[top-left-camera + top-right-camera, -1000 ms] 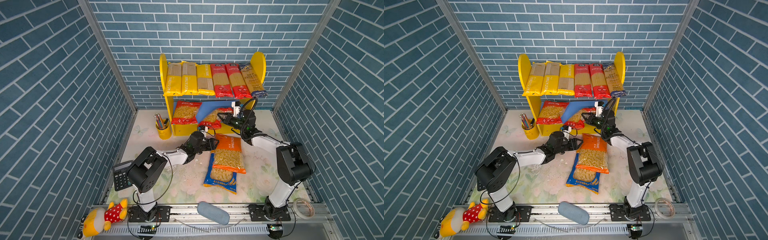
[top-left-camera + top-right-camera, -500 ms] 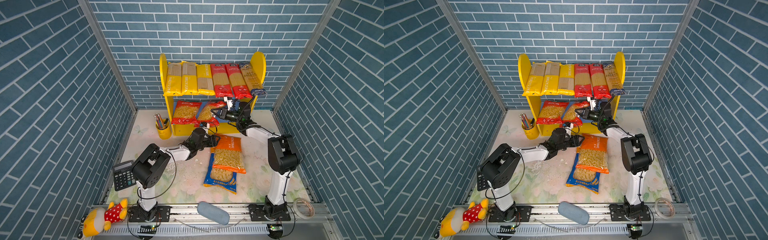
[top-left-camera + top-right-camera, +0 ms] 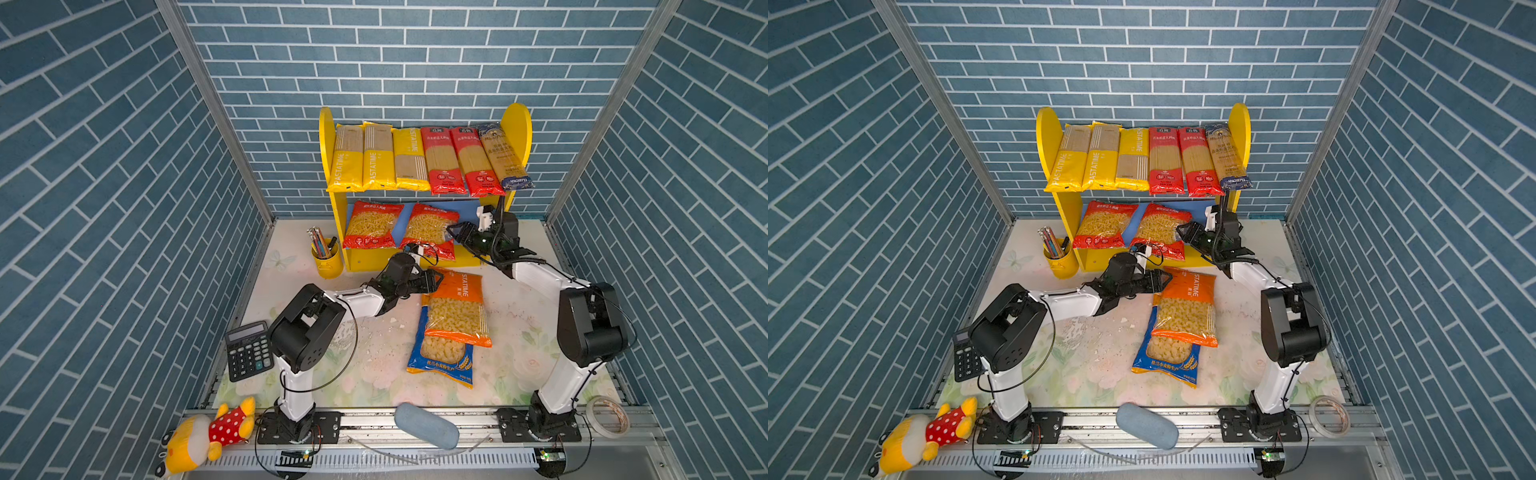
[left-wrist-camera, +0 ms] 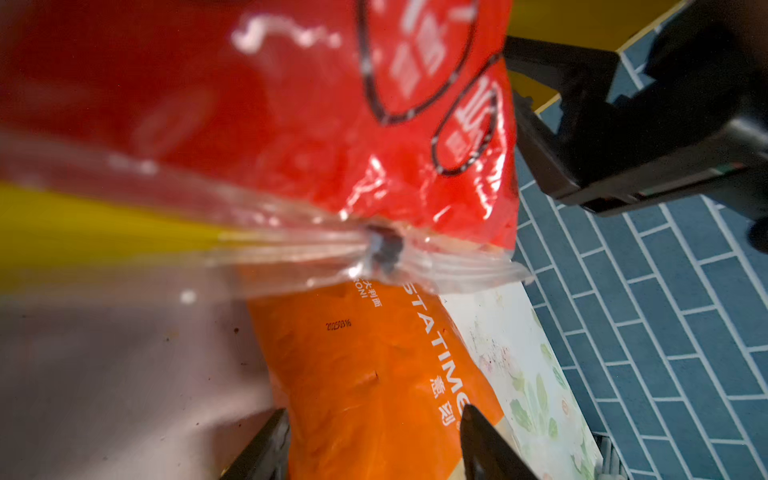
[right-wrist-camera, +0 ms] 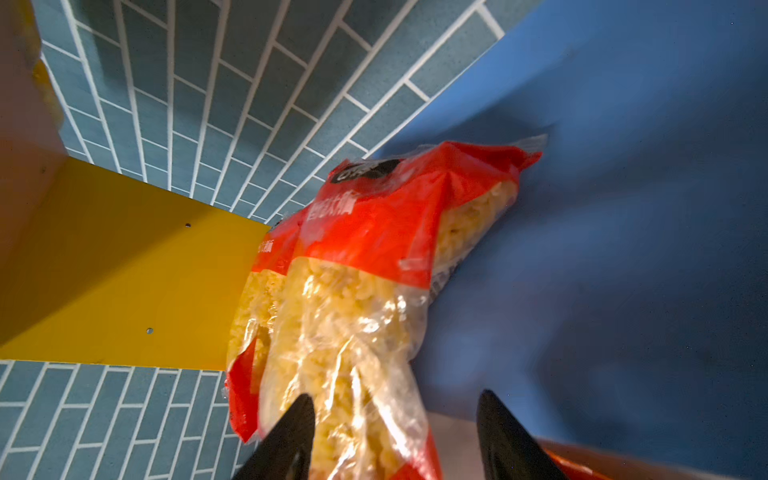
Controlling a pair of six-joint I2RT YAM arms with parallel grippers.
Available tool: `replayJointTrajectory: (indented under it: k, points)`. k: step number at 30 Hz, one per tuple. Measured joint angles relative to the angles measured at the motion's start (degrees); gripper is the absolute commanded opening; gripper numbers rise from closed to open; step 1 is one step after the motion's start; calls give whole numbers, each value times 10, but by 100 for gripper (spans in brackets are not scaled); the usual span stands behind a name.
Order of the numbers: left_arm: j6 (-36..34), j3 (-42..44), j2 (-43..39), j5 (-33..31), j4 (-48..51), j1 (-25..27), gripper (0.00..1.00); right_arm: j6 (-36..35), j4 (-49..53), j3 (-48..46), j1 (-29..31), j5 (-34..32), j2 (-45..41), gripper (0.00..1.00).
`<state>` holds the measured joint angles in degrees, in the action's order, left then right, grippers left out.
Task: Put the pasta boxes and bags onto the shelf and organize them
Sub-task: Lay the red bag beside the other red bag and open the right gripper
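The right claw (image 5: pixel 392 424) has sprung apart, freeing a red macaroni bag (image 3: pixel 428 227). Nearest, the blue bag (image 3: pixel 441 359) lies on the surface (image 3: pixel 374 365) under the orange bag (image 3: pixel 455 307), the left claw (image 3: pixel 434 279) gaping at its far end. Beyond, the freed bag rests beside the other red bag (image 3: pixel 372 224) on the shelf's (image 3: pixel 521 124) blue board (image 3: pixel 467 206).

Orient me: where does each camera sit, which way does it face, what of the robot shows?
Both top views: high in front, looking down at the shelf; both arms whole, left gripper and right gripper.
Left wrist: low over the orange bag, facing the shelf; its open fingers.
Right wrist: at the lower tier, facing along the blue board; its open fingers.
Shared: both wrist views show the red macaroni bag.
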<state>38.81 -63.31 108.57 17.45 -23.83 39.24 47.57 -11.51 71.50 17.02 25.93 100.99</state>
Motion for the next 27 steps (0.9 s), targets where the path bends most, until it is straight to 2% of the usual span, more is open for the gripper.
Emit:
replayJointTrajectory:
  k: [3, 10, 13, 17, 21, 24, 27]
  points:
    - [-8, -17, 0, 5, 11, 0, 65, 1, 33, -11, 12, -26, -23, 67]
    - [-28, -44, 0, 15, 37, 0, 65, 17, 45, -115, 52, -74, -70, 76]
    - [-34, -42, 0, 19, 47, 0, 65, 41, 17, -139, 71, -85, -73, 76]
    - [-37, -14, -13, 19, 49, 0, 65, 89, -75, -173, 92, -104, -70, 74]
    - [-38, 44, -62, 16, 60, 0, 65, 134, -171, -177, 109, -126, -43, 64]
    - [-38, 89, -116, 10, 64, 0, 65, 161, -231, -179, 120, -149, -26, 50]
    - [-39, 138, -180, -1, 67, 0, 65, 190, -280, -179, 126, -165, -14, 29]
